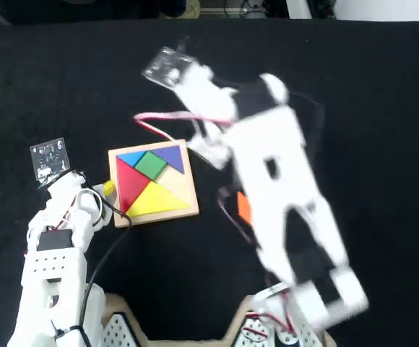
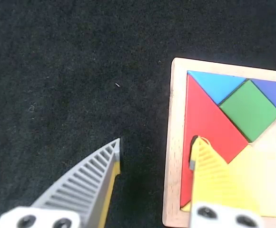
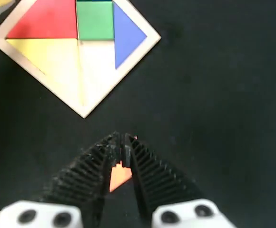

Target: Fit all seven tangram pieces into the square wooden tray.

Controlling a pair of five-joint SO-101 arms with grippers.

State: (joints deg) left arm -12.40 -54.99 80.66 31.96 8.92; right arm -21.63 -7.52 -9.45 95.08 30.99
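Observation:
The square wooden tray (image 1: 192, 181) lies left of centre and holds a light blue triangle (image 1: 130, 157), green square (image 1: 150, 165), dark blue triangle (image 1: 172, 155), red triangle (image 1: 128, 184) and yellow triangle (image 1: 155, 199). Its right part is bare wood (image 3: 96, 71). My left gripper (image 2: 159, 141) is open and straddles the tray's left rim (image 2: 176, 142), with its yellow finger (image 2: 209, 175) over the red triangle (image 2: 209, 118). Off the tray's near right corner, my right gripper (image 3: 123, 141) is shut on nothing, and beyond its fingers lies an orange piece (image 3: 119, 175), which also shows beside the white arm (image 1: 244, 208).
The table is covered in black cloth (image 1: 354, 108). The right arm (image 1: 274, 173) stretches across the middle right, with a pink cable (image 1: 159, 117) above the tray. The two arm bases (image 1: 267, 329) stand at the front edge.

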